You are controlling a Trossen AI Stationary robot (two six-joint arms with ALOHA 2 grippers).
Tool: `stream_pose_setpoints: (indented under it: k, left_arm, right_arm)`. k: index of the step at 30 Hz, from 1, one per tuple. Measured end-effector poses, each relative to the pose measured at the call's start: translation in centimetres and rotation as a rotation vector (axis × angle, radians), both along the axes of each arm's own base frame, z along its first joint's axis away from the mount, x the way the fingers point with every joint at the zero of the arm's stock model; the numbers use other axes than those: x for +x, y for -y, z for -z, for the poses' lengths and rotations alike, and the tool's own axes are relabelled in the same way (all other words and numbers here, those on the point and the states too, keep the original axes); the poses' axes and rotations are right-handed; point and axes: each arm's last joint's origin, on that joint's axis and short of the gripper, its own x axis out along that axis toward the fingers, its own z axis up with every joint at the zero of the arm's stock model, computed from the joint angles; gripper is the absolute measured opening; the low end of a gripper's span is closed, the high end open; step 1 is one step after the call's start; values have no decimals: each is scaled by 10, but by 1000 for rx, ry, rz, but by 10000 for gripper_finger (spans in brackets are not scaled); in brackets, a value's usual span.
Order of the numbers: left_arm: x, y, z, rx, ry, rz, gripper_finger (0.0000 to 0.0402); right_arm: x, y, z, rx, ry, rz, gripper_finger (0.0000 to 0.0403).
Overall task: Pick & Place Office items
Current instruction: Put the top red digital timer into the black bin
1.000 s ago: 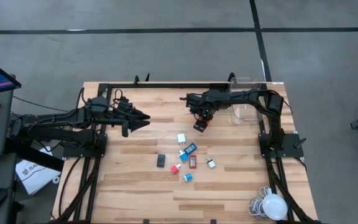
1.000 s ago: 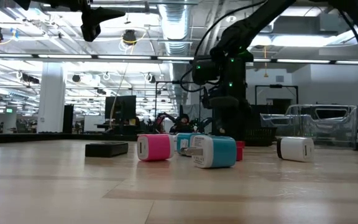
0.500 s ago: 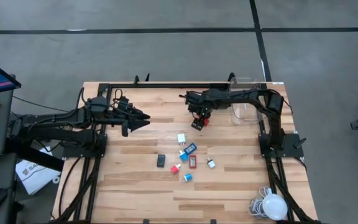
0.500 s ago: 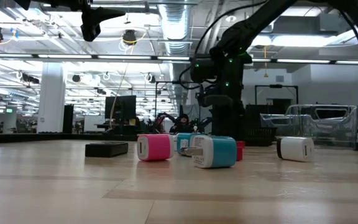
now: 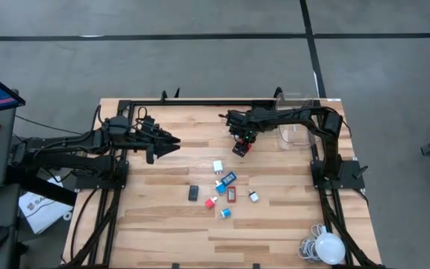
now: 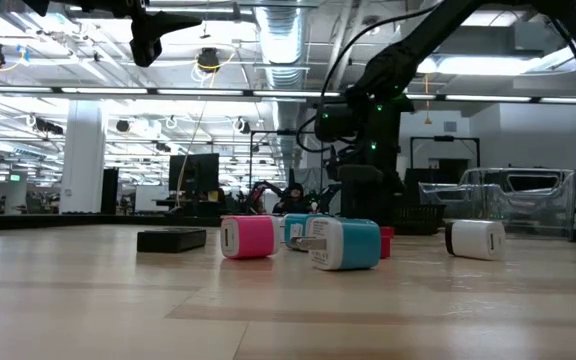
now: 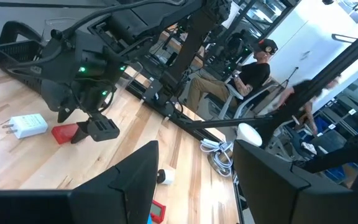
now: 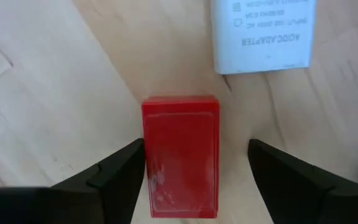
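My right gripper point(image 5: 242, 146) is open, low over a red rectangular block point(image 8: 180, 155) that lies flat on the wood with one finger on either side. A white adapter point(image 8: 263, 34) lies just past it. The other office items lie loose nearer the table's middle: white point(image 5: 218, 166), light blue point(image 5: 228, 179), black point(image 5: 193, 193), red point(image 5: 231, 195), white point(image 5: 253, 196). The low view shows a pink block point(image 6: 246, 238) and a light blue one point(image 6: 343, 245). My left gripper point(image 5: 172, 142) hangs open above the table's left half, holding nothing. My right gripper comes at the red block from above, fingers pointing down along its two long sides. One finger point(image 8: 124, 167) stands right at the block's long edge point(image 8: 145, 155); whether it touches, I cannot tell. The other finger point(image 8: 278, 171) stands clear of it. The block lies flat on the table.
A clear bin point(image 5: 297, 123) stands at the far right corner behind my right arm. A white ball lamp with its cable point(image 5: 327, 246) lies at the near right corner. Bare wood lies along the near edge and the left half. People sit in the room beyond point(image 7: 253, 68).
My right gripper has shifted slightly toward the table's left and then back toward its right, staying low over the red block. The loose items have stayed where they were.
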Motion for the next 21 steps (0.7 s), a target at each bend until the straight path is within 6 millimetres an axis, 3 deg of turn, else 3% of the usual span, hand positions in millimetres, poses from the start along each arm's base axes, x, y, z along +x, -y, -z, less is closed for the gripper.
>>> stream_pose_setpoints:
  k: [4,9,15,21]
  left_arm:
    - [0,0,0,0,0,0,204]
    - [0,0,0,0,0,0,204]
    - [0,0,0,0,0,0,204]
    - [0,0,0,0,0,0,204]
  right_arm:
    - [1,-3,1,2,-2,12,231]
    - [3,-9,1,14,-3,4,145]
    - [9,-26,-10,64,37,-7,140]
    - [27,-54,-61,32,197,-10,140]
